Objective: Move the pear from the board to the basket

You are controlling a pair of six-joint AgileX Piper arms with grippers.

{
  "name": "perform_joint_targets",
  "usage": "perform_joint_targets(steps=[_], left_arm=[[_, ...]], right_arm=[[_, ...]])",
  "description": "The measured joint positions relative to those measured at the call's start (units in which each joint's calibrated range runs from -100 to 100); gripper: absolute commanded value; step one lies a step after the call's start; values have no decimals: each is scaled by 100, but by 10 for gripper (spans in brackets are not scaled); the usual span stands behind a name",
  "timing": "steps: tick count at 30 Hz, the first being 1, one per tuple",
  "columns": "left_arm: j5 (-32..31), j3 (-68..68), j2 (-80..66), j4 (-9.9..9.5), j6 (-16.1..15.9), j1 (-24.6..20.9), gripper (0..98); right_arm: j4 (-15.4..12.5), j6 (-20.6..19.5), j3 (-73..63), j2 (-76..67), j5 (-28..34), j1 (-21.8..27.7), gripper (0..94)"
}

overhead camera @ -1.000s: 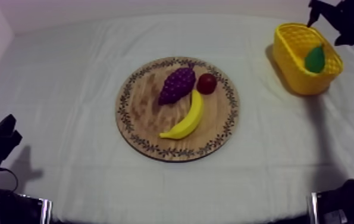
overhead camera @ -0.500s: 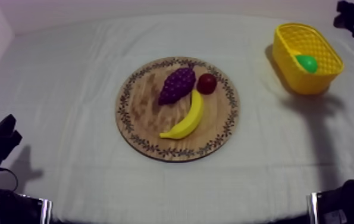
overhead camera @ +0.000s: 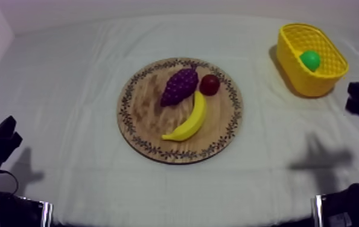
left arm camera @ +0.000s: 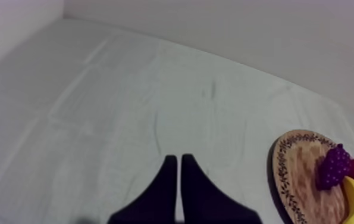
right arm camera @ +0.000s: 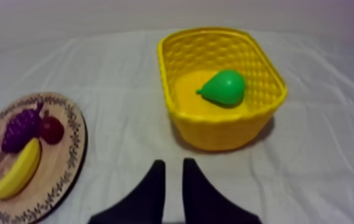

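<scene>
**A:** Pear (overhead camera: 309, 60): where does it lie?

**B:** Inside the yellow basket (overhead camera: 307, 84), on its floor, at the far right of the bench (overhead camera: 67, 78).

**A:** Take me across from the left.

**B:** The left gripper (left arm camera: 176, 157) sits low at the bench's left edge, its fingers pressed together into a narrow wedge, holding nothing. At mid-bench the round wooden board (overhead camera: 139, 115) carries a bunch of grapes (overhead camera: 179, 86), a small red fruit (overhead camera: 210, 84) just beside them on the right, and a banana (overhead camera: 189, 121) nearer the front edge.

**A:** And the right side?

**B:** The right gripper (right arm camera: 174, 162) hangs in front of the basket, apart from it, fingers a little way apart with nothing between them.
</scene>
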Motion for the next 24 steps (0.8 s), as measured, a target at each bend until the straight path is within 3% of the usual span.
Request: perform_joint_targets(steps=[6, 18, 24], left_arm=[[0, 0, 0, 0, 0, 0, 1], [0, 0, 0, 0, 0, 0, 1], [0, 0, 0, 0, 0, 0, 1]], right_arm=[[-121, 179, 1271, -958, -294, -6, 14], [360, -322, 1970, -1744, -572, 23, 4], [376, 104, 1983, -1999, -572, -83, 4]])
